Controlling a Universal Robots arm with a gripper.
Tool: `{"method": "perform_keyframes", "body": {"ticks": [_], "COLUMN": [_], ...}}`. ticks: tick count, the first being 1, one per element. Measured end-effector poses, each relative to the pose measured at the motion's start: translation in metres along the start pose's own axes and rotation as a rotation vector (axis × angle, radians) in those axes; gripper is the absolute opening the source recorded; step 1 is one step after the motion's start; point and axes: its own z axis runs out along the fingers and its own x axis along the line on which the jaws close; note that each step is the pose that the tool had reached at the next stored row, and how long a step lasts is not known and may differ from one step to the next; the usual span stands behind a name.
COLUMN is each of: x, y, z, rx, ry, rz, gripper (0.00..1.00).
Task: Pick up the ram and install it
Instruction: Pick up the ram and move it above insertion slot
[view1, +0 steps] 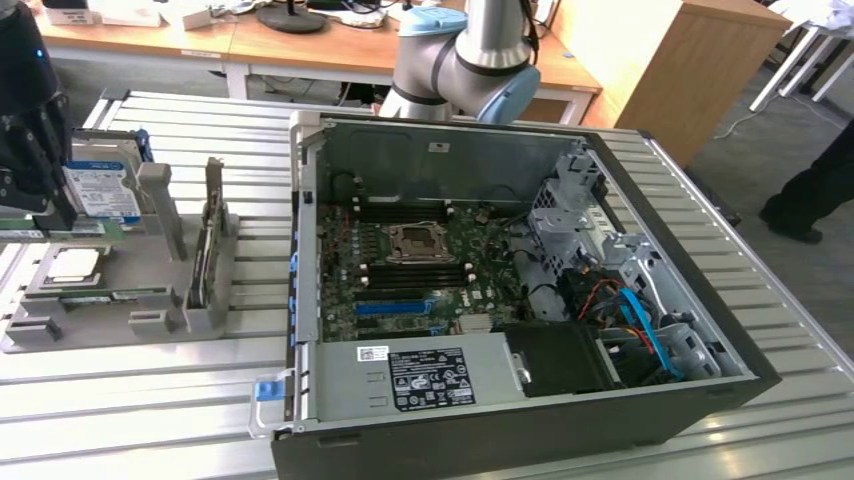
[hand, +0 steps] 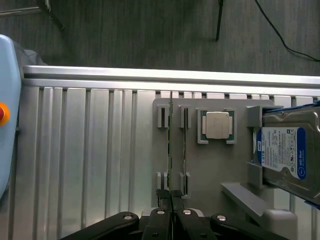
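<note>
The ram (view1: 118, 294) is a narrow green stick held on edge in my gripper above the grey fixture tray (view1: 134, 335), at the exterior view's left. In the wrist view the ram (hand: 170, 145) shows edge-on as a thin line. My gripper (view1: 51, 222) hangs dark above the tray's outer side. Its black fingers (hand: 159, 220) are shut, and the gripper's tips (hand: 171, 196) hold one end of the stick. The ram's edge shows between them.
On the same tray sit a blue-labelled hard drive (view1: 103, 190), a square processor (view1: 74, 265) and an upright dark card (view1: 207, 245). The open computer case (view1: 307, 250) stands at centre with its motherboard (view1: 414, 260) exposed. A person's legs (view1: 814, 190) stand at the exterior view's right.
</note>
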Motion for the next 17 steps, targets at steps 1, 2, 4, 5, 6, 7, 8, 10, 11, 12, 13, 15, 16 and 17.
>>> {"method": "perform_keyframes", "body": {"ticks": [1,2,4,5,6,7,8,10,11,12,13,15,16,17], "x": [0.000,0.000,0.000,0.000,0.000,0.000,0.000,0.000,0.000,0.000,0.000,-0.001,-0.001,-0.001], "y": [0.0001,0.0002,0.0003,0.0004,0.0005,0.0006,0.0007,0.0008,0.0008,0.0009,0.0010,0.0012,0.0012,0.0013], "z": [-0.0020,-0.0040,-0.0078,-0.0096,-0.0114,-0.0132,-0.0150,-0.0181,-0.0196,-0.0211,-0.0228,-0.0266,-0.0284,-0.0303], "rx": [0.0000,-0.0001,-0.0001,0.0000,0.0000,0.0000,-0.0001,0.0000,-0.0001,-0.0001,-0.0001,-0.0001,0.0000,-0.0001], "ry": [0.0000,0.0000,0.0001,0.0000,0.0000,0.0000,0.0000,0.0000,0.0000,0.0001,0.0001,0.0001,0.0000,0.0001], "rz": [0.000,0.000,0.000,0.000,0.000,0.000,0.000,0.000,0.000,0.000,0.000,0.000,0.000,0.000], "gripper": [0.12,0.12,0.12,0.12,0.12,0.12,0.12,0.12,0.12,0.12,0.12,0.12,0.12,0.12]}}
